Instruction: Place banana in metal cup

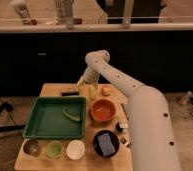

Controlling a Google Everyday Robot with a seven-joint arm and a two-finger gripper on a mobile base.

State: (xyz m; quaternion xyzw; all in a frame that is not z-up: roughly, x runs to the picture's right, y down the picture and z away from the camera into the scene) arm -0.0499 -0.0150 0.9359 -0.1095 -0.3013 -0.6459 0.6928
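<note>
Gripper (86, 83) is positioned just beyond the far right corner of the rectangular green plastic tray (47, 120), low over the wooden table (50, 90); whether it is apart or together cannot be told. The small, slim, pale yellow banana (92, 92) lies directly at the gripper, past the same tray corner. The small round dull grey metal cup (31, 147) stands just in front of the tray's near left corner

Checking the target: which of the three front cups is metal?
The leftmost cup, dull grey; next come the light green cup and white cup. The gripper is at the table's far end.
</note>
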